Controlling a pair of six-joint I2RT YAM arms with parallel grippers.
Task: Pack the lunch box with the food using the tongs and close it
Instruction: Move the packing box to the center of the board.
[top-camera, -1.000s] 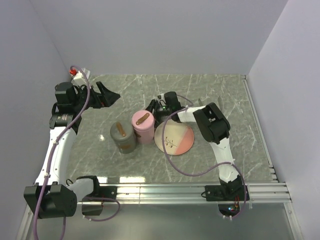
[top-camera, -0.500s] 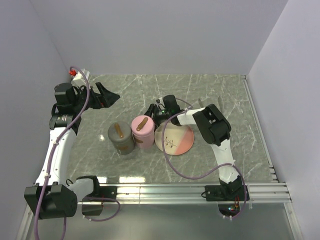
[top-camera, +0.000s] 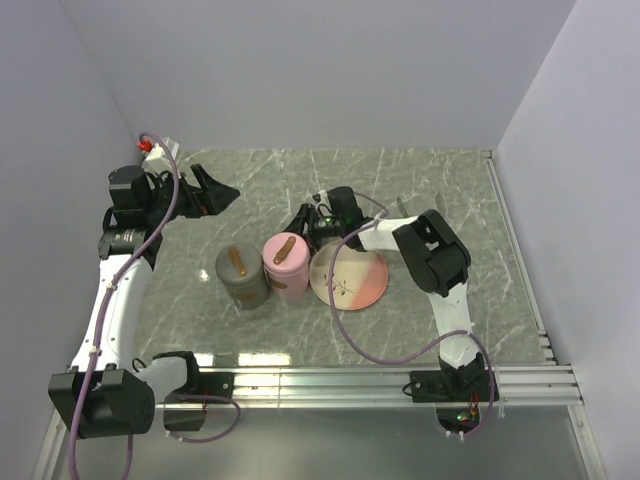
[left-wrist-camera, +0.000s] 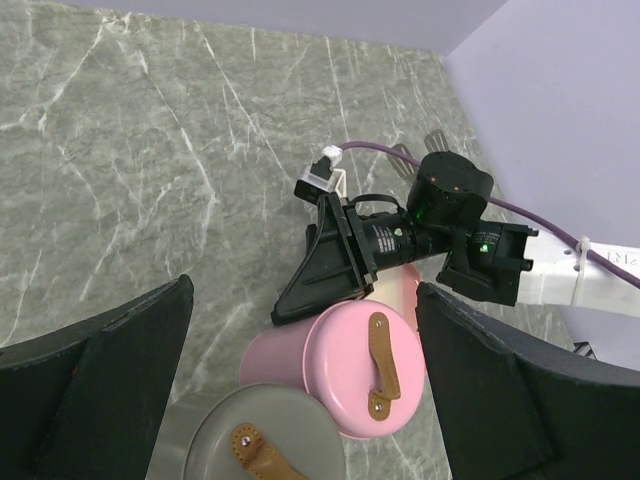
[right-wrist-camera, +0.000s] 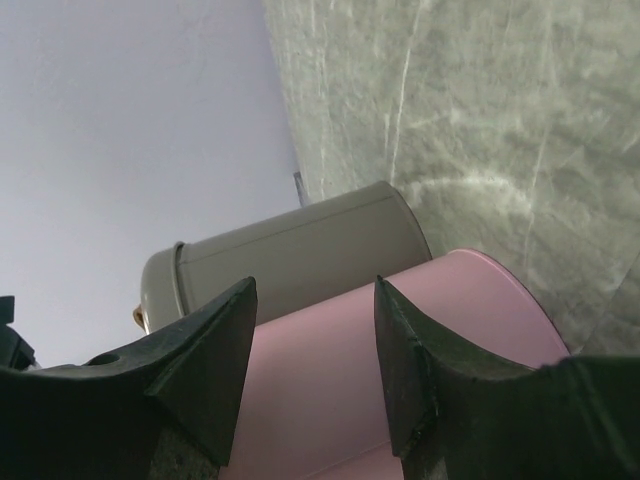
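right end effector (top-camera: 303, 220) beside pink canister (top-camera: 287, 262)

Your tongs (left-wrist-camera: 436, 141) sit mostly behind the right arm (left-wrist-camera: 560, 280) in the left wrist view; only two silver tips show. The specks (top-camera: 343, 288) on the plate (top-camera: 368, 285) are just a printed twig design, not food. The grey container (left-wrist-camera: 240, 450) is cut by the left wrist view's bottom edge. The pink container (right-wrist-camera: 330, 400) runs off the right wrist view, partly behind the right gripper (right-wrist-camera: 312, 300) fingers (right-wrist-camera: 200, 370). You can't tell if they touch.
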